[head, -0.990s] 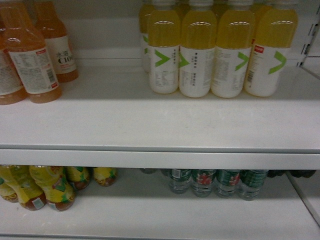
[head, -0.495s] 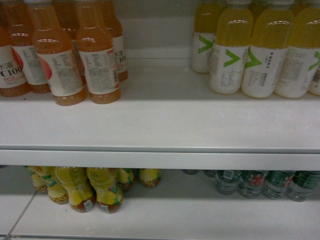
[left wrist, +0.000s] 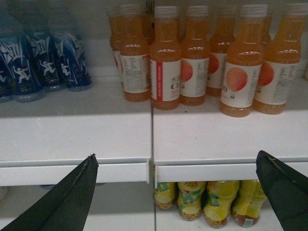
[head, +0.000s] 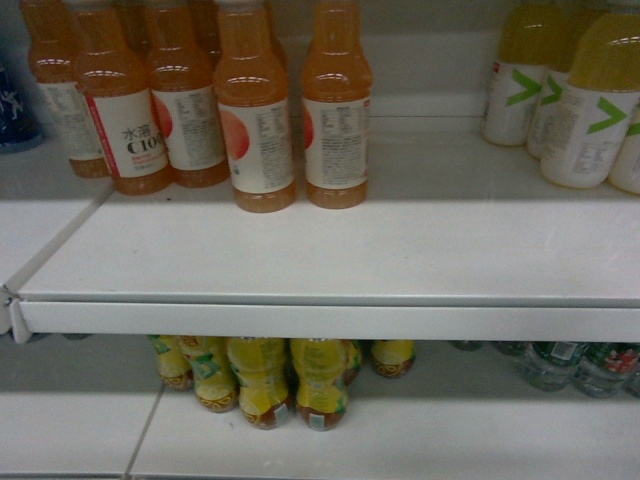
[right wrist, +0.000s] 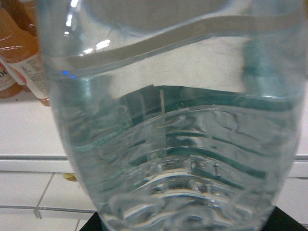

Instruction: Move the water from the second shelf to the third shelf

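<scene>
A clear ribbed water bottle with a dark green label band fills the right wrist view, very close to the camera. My right gripper is shut on it, and only dark finger parts show at the bottom corners. Behind the bottle lies a white shelf front. More green-labelled water bottles stand on the lower shelf at the far right of the head view. My left gripper is open, with nothing between its black fingers, in front of a white shelf edge. Neither gripper shows in the head view.
Orange drink bottles stand on the upper shelf, with yellow bottles with white labels to their right. Yellow tea bottles sit below. Blue bottles stand left of the orange ones, past a shelf seam.
The head view has swung left. The orange bottles have slid from the left edge toward the middle, and the yellow bottles and the shelved water have slid toward the right edge.
</scene>
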Controlling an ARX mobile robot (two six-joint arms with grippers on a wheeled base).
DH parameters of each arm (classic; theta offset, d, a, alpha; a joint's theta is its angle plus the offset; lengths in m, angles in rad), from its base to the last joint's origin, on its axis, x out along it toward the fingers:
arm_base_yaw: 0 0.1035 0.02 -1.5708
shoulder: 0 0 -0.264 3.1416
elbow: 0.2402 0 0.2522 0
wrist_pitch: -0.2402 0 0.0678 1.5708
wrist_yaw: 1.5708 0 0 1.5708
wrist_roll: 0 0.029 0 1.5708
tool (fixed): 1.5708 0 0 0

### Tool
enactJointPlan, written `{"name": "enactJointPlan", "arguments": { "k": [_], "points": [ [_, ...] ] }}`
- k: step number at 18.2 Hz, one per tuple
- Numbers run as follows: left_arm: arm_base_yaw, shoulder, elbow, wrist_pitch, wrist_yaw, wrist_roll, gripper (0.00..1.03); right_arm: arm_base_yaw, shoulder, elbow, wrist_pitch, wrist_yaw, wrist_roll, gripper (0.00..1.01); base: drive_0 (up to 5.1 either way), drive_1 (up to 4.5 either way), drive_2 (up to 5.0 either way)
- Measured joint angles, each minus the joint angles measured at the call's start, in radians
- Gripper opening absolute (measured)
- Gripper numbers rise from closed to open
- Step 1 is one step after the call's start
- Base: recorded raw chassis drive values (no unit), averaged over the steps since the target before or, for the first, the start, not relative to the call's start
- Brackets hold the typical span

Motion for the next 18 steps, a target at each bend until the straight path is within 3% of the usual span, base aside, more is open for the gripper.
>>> {"name": "enactJointPlan", "arguments": {
  "k": [18],
  "points": [
    [0.0, 0.0, 0.0, -0.002, 0.0, 0.0, 0.98, -0.001, 0.0, 0.0, 0.005, -0.001, 0.0, 0.39, -4.8, 2.39, 2.4]
  ]
}}
